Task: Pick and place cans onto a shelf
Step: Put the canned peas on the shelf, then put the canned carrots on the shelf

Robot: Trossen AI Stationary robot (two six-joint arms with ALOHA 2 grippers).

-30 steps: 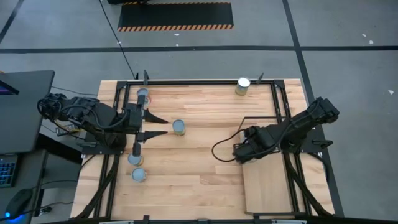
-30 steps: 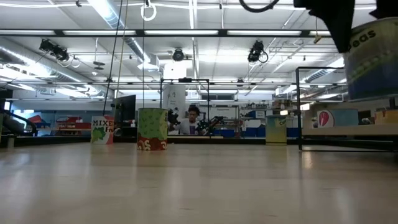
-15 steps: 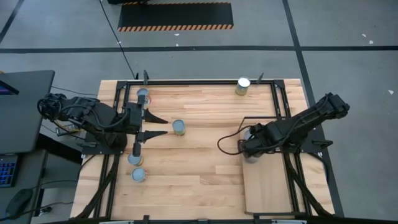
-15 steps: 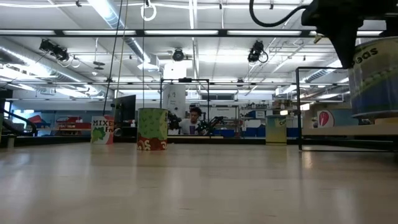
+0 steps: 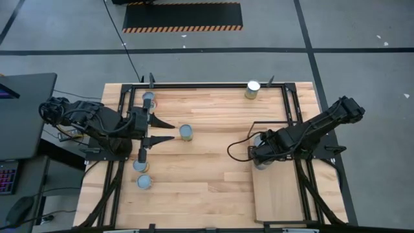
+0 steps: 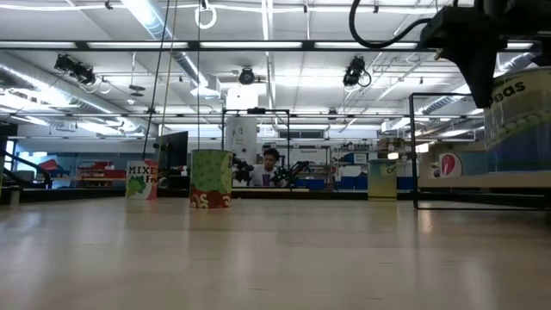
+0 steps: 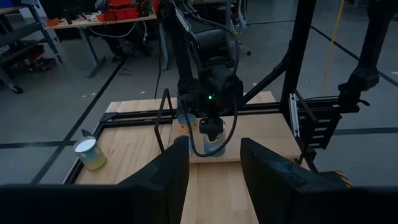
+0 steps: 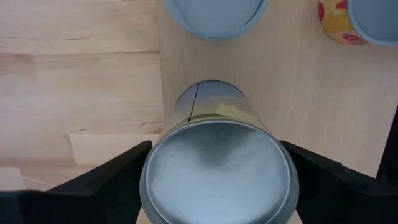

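Observation:
My right gripper point(image 5: 259, 157) points down over the far end of the shelf point(image 5: 279, 194), shut on a green-labelled can point(image 8: 217, 171) with a silver top. That can stands on the pale board point(image 8: 292, 93); the low view shows it point(image 6: 519, 120) at the right, on the shelf point(image 6: 473, 178). Two more cans point(image 8: 214, 11) point(image 8: 364, 18) stand on the board just beyond it. My left gripper point(image 5: 169, 131) waits partly open at the table's left, pointing toward the right edge, with a loose can point(image 5: 185, 133) just off its fingertips. My right gripper pinches the can between its two fingers, one on each side of the wall just below the top rim point(image 8: 148, 168). The fingers point(image 8: 109, 180) come from above, pointing down. The can is upright and its bottom appears to rest on the shelf board.
Loose cans stand on the plank tabletop: far left point(image 5: 149, 99), far edge point(image 5: 252, 88), and two at the near left point(image 5: 139, 166) point(image 5: 143, 182). A black frame point(image 5: 291, 110) borders the table. A black cable point(image 5: 236, 152) loops off my right arm.
My right gripper has come down with the can, a little toward the table's right edge, and rolled slightly. The can, held clear above the shelf a second ago, now stands low on the board's far end.

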